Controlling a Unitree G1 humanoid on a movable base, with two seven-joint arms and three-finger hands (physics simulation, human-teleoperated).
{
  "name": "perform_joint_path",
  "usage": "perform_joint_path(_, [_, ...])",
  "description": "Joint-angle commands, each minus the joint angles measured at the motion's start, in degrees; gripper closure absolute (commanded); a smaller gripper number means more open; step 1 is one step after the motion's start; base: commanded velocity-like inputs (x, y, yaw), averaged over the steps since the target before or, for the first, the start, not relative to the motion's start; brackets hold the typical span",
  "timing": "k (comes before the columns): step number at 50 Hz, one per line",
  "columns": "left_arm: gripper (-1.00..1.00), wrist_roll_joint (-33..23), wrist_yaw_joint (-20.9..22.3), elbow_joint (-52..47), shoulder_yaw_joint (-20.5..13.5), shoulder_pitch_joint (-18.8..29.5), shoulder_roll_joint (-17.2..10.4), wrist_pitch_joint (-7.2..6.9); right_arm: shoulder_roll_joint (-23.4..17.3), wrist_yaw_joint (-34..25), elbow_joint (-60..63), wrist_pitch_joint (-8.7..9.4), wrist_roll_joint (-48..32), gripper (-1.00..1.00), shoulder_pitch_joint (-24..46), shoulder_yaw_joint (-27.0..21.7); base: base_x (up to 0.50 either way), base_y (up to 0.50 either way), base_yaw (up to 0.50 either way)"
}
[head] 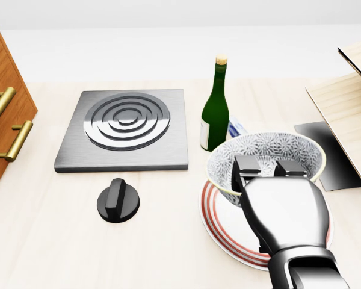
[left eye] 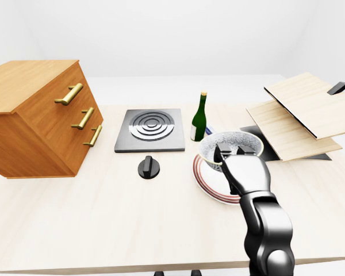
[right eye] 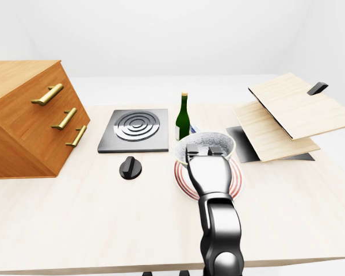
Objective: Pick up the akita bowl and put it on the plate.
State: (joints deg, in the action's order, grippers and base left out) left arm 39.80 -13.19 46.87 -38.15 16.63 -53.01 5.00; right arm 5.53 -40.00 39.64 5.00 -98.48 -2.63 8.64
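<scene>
Nearest the camera, the right hand (head: 262, 170) is seen reaching in from the bottom of the head view, its fingers (head: 245, 166) clamped over the near rim of the akita bowl (head: 271, 149), a grip suited to carrying it. Behind it, the table (left eye: 103, 218) is taken up by the wooden drawer cabinet (left eye: 43, 118) and the stove plate (head: 126, 126). The bowl is held over the striped plate (head: 219, 226), apparently for lowering; whether it already rests there cannot be told. The green bottle (head: 215, 108) stands close beside it and could be knocked.

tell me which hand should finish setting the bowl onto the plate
Right. The right hand already grips the akita bowl at its rim, directly over the plate. The left hand isn't in view.
</scene>
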Motion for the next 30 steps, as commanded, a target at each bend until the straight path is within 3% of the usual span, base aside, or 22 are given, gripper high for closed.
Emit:
perform_joint_path(1, [-1.0, 0.0, 0.0, 0.0, 0.0, 0.0, 0.0, 0.0, -0.6, 0.0, -0.4, 0.0, 2.2, 1.0, 0.3, -1.8, 0.0, 0.0, 0.0])
perform_joint_path(30, [-1.0, 0.2, 0.1, 0.0, 0.0, 0.0, 0.0, 0.0, -2.9, 0.0, -3.6, 0.0, 8.9, 1.0, 3.0, -4.8, 0.0, 0.0, 0.0])
